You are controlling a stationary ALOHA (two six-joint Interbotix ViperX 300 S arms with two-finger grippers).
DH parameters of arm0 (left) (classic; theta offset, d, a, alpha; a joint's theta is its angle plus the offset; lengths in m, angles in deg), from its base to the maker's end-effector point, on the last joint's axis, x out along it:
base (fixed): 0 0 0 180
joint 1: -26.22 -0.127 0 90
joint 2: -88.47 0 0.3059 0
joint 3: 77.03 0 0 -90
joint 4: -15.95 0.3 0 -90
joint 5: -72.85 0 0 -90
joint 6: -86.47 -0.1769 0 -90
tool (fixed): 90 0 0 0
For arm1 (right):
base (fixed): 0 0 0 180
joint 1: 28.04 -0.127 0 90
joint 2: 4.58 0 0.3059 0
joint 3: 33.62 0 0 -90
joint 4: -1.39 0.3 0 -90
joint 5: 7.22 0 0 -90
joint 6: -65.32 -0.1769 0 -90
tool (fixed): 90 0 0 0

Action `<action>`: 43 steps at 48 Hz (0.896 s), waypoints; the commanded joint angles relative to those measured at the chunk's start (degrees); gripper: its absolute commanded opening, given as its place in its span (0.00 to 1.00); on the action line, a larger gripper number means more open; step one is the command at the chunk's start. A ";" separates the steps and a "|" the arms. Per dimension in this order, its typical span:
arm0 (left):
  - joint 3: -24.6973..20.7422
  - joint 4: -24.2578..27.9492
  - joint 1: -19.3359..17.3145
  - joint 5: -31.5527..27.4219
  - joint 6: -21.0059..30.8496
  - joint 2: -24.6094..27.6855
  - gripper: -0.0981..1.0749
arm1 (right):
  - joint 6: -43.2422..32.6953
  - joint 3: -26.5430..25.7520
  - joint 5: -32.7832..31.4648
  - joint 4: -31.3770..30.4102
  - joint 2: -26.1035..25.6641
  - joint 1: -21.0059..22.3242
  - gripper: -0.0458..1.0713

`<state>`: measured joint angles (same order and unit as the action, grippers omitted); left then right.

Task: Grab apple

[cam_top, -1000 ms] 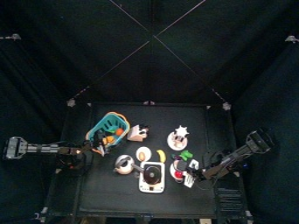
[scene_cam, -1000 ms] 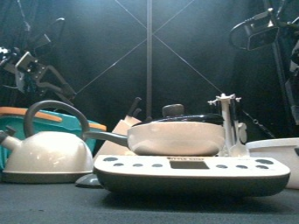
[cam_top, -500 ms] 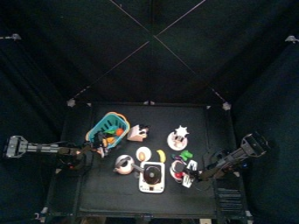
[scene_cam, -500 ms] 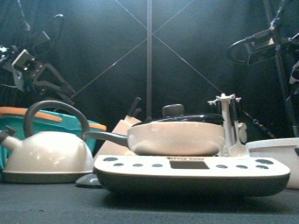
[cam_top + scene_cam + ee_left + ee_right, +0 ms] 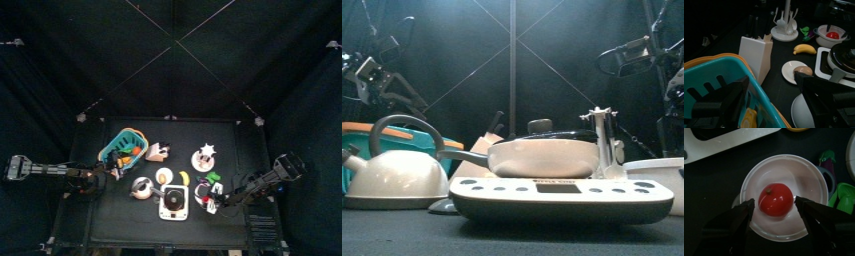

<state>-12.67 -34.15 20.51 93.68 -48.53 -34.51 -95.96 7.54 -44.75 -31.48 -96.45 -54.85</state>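
Black curtains boxed in the little black table (image 5: 127, 215), and it was pretty crowded. The apple (image 5: 775, 199) sat inside a white bowl (image 5: 784, 228) toward the table's right front side, right under the right gripper (image 5: 774, 215), whose jaws were spread wide with one on each side of the fruit and not touching it yet. It looked like a glossy red apple with a small stem dimple, smooth and round, so my guess was it would be firm but a bit slick. Probably light too, nothing fragile about it. Best bet seemed to be pinching it across the widest part, since grabbing high on the curve could squirt it out. The bowl's sloped wall left little room for the jaws, so coming straight down looked safest.

The bowl looked like smooth plastic or ceramic, hard to say which. Beside it lay some green plastic bits (image 5: 844, 195). In the left wrist view, the left gripper (image 5: 771, 97) hung open near a teal basket (image 5: 717, 75), with a white block (image 5: 754, 55), a banana (image 5: 804, 48) and a white rack (image 5: 785, 25) beyond. Up front stood a cream kettle (image 5: 396, 170) and a pan (image 5: 543, 155) on a cooktop (image 5: 556, 195).
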 commanded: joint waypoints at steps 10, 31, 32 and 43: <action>-0.70 0.18 0.00 0.18 0.00 0.18 0.96 | -0.09 -0.53 0.70 -1.32 3.60 0.44 0.91; -0.62 0.26 0.00 0.18 0.00 0.18 0.96 | -0.09 -1.49 0.26 -2.11 4.04 1.41 0.90; -0.62 0.26 0.00 0.18 0.00 0.18 0.96 | -0.09 -1.67 0.26 -1.93 3.78 1.41 0.90; -0.53 0.18 0.00 0.18 0.00 0.18 0.96 | -0.09 -3.60 -5.01 2.37 -0.79 1.41 0.91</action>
<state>-12.58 -34.15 20.51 93.59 -48.53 -34.51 -95.96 5.51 -47.03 -30.95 -94.34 -53.62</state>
